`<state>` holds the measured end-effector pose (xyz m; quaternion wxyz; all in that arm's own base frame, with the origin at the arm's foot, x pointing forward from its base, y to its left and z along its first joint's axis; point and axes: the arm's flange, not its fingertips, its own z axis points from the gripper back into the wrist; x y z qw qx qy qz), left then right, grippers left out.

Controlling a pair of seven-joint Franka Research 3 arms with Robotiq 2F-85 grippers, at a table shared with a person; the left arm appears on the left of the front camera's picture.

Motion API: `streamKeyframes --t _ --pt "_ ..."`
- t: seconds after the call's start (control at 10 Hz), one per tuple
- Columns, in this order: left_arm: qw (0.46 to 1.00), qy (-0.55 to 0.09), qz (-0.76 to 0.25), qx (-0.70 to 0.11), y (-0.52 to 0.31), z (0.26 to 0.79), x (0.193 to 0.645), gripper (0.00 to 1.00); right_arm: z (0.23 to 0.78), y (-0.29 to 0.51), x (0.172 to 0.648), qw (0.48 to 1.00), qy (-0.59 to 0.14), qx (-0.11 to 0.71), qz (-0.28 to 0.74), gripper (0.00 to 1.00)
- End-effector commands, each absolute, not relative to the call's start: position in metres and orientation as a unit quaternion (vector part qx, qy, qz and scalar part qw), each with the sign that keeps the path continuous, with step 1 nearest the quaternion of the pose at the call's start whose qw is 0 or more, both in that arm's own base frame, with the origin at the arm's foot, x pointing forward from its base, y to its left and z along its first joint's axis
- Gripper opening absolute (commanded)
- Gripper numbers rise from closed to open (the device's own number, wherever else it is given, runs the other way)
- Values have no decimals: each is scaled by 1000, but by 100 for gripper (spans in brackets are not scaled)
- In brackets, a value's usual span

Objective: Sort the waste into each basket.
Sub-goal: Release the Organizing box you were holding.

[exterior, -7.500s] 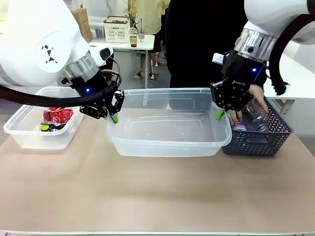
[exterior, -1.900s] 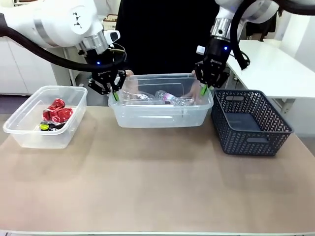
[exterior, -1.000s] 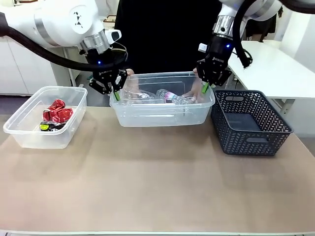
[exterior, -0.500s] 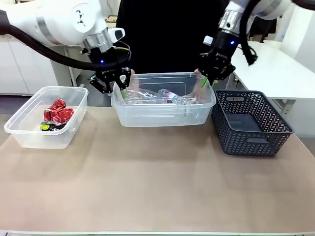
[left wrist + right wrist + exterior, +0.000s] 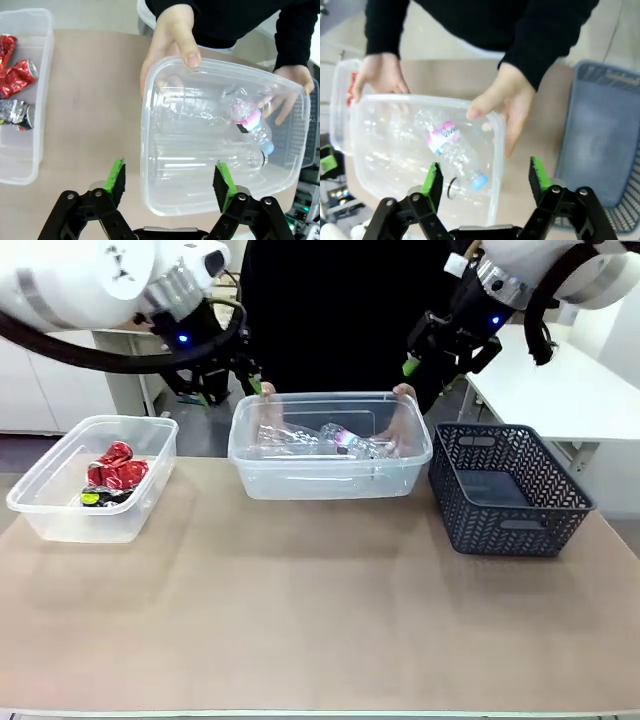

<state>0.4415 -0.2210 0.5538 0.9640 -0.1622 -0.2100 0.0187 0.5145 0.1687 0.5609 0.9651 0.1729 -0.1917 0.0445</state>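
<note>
A clear tub [image 5: 320, 480] is held up over the table's far middle with clear plastic bottles [image 5: 345, 440] lying in it. A person's hands [image 5: 403, 393] hold it at both ends. A second clear tub [image 5: 80, 525] at the left contains crushed red and silver cans [image 5: 118, 468]. My left gripper [image 5: 232, 390] hovers open above the middle tub's left end, and my right gripper [image 5: 432, 362] hovers open above its right end. Looking down from the left wrist, the open left gripper [image 5: 170, 180] has the tub [image 5: 150, 200] and bottles [image 5: 210, 125] beneath it. The right gripper [image 5: 485, 176] is open over a pink-labelled bottle [image 5: 447, 137].
A dark mesh basket [image 5: 505, 530] stands to the right of the middle tub and looks empty. The person in black stands close behind the table's far edge. The near half of the brown table [image 5: 320, 620] is bare.
Both grippers have opened, let go of the middle tub's rim and risen up. The person's hands now hold the tub, which has stayed in place.
</note>
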Motion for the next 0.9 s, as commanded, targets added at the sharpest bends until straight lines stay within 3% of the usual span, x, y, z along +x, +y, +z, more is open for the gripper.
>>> streamKeyframes --t 0.0,0.2,0.3,0.4,0.8 --pt "960 -215 -15 -178 -208 533 435 100 539 167 492 952 -249 163 67 100" --pt "970 -166 -60 -167 -206 526 442 100 530 168 500 970 -196 139 33 100" --pt "978 -129 -46 -158 -207 520 450 100 546 170 498 958 -230 161 56 100" --pt "966 -198 -28 -164 -217 529 436 100 546 170 498 958 -230 161 56 100" --pt "966 -198 -28 -164 -217 529 436 100 546 170 498 958 -230 161 56 100"
